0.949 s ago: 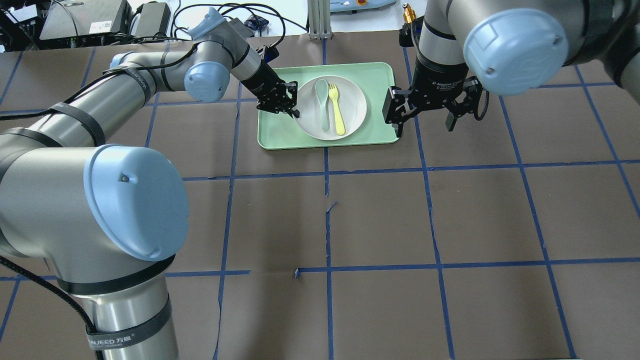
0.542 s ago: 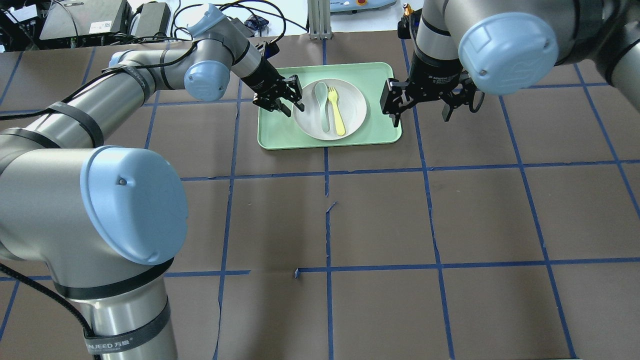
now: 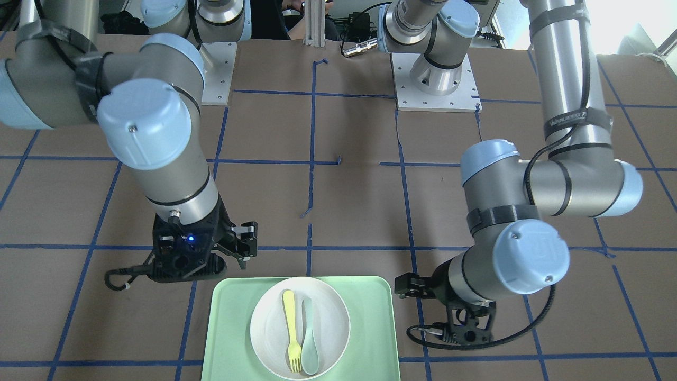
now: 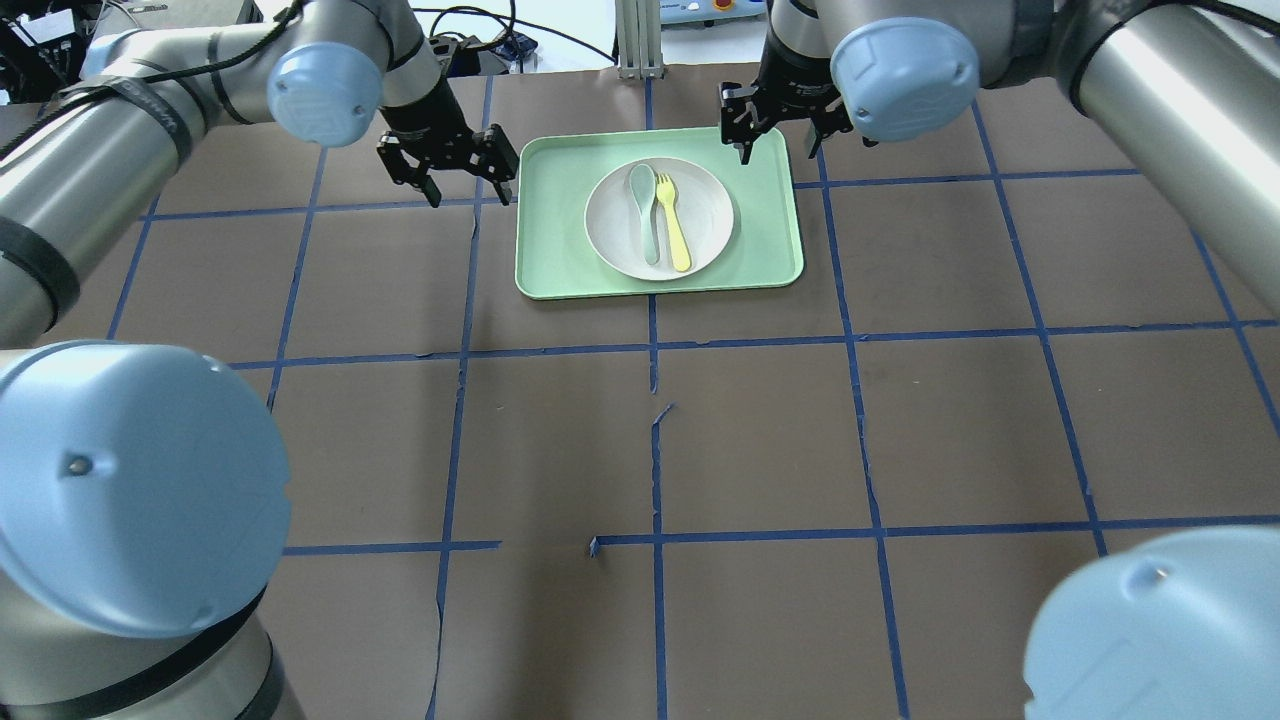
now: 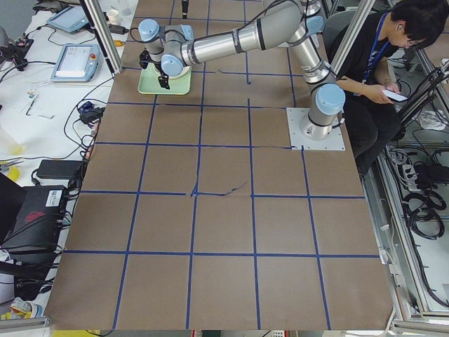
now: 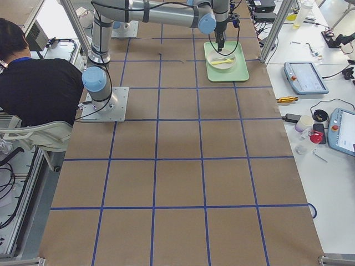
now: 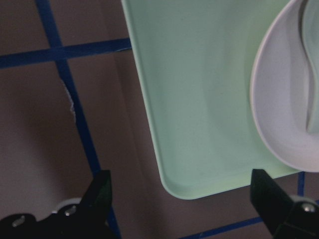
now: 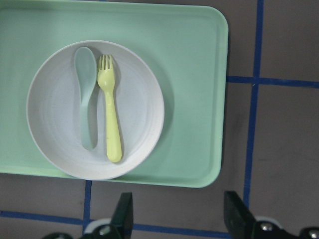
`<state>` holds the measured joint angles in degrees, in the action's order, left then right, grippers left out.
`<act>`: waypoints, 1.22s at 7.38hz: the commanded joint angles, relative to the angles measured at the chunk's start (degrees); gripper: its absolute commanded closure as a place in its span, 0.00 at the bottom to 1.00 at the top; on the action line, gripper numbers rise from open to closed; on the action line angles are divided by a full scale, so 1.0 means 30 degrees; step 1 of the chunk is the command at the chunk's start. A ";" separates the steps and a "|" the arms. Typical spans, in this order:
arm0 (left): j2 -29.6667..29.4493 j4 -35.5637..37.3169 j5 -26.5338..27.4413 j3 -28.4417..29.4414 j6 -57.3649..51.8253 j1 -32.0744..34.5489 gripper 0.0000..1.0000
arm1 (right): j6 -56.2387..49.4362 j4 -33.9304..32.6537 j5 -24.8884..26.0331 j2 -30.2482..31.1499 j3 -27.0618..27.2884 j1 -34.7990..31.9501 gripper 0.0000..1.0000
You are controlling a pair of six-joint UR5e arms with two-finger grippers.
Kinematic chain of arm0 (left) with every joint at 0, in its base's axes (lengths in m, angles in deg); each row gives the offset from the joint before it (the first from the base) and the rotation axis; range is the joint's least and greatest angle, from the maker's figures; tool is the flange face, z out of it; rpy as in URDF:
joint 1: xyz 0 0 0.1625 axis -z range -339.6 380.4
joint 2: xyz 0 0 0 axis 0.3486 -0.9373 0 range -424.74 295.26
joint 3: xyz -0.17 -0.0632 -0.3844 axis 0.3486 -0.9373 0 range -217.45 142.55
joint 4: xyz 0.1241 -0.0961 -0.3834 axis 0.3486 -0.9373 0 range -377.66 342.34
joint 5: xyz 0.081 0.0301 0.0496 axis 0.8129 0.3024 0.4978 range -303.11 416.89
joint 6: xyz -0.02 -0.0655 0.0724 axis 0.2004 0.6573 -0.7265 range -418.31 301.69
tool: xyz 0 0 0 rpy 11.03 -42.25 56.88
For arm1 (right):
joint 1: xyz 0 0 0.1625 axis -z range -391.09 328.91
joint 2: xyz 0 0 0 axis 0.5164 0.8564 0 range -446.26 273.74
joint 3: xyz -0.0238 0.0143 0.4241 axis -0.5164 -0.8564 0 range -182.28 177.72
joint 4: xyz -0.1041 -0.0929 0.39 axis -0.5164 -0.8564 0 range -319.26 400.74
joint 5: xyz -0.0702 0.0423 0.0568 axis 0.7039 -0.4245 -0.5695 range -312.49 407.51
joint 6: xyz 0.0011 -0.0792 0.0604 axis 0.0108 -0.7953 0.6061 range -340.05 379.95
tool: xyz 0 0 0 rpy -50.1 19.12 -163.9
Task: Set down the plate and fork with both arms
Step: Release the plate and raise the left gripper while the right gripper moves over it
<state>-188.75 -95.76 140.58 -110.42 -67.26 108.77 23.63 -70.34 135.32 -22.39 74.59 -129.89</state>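
Observation:
The off-white plate (image 4: 700,210) lies in the mint-green tray (image 4: 560,250) at the far middle of the table. The yellow fork (image 4: 672,225) lies on the plate beside a grey-green spoon (image 4: 643,215). My left gripper (image 4: 470,192) is open and empty, raised just left of the tray's far left corner. My right gripper (image 4: 775,140) is open and empty above the tray's far right corner. The right wrist view shows the plate (image 8: 139,109) and the fork (image 8: 110,124) whole and part of the tray (image 8: 194,74). The left wrist view shows a tray corner (image 7: 199,99) and the plate's edge (image 7: 284,114).
The table is brown paper with a blue tape grid (image 4: 655,340). An aluminium post (image 4: 640,40), cables and black boxes (image 4: 160,40) stand beyond the far edge. An operator (image 5: 393,56) sits behind the robot bases.
My left gripper opened at the plate's left rim and drew back left, off the tray. My right gripper moved from the tray's right side to its far right corner. The plate stayed.

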 commanded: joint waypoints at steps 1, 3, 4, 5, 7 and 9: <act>0.1342 -0.0335 0.0319 -0.1218 -0.1495 -0.1238 0.00 | -0.0142 -0.2388 -0.0852 -0.3434 -0.1071 -0.0697 0.37; 0.1609 -0.0160 0.0319 -0.1807 -0.1500 -0.1241 0.00 | -0.0172 -0.3281 -0.1783 -0.4438 -0.1102 -0.0728 0.39; 0.1610 -0.0042 0.0319 -0.2100 -0.1529 -0.1270 0.00 | -0.0172 -0.3719 -0.1877 -0.5023 -0.1102 -0.0757 0.39; 0.1610 -0.0012 0.0319 -0.2161 -0.1529 -0.1270 0.00 | -0.0143 -0.4362 -0.1994 -0.5464 -0.1102 -0.0786 0.39; 0.1610 0.0076 0.0319 -0.2161 -0.1529 -0.1270 0.00 | -0.0172 -0.4456 -0.2581 -0.5790 -0.1102 -0.0962 0.40; 0.1551 0.0250 0.0319 -0.2190 -0.1559 -0.1270 0.00 | -0.0172 -0.4456 -0.2523 -0.6111 -0.1073 -0.1167 0.48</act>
<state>-184.00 -95.39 141.53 -116.92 -71.90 104.96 23.12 -83.66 127.74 -39.99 71.33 -133.07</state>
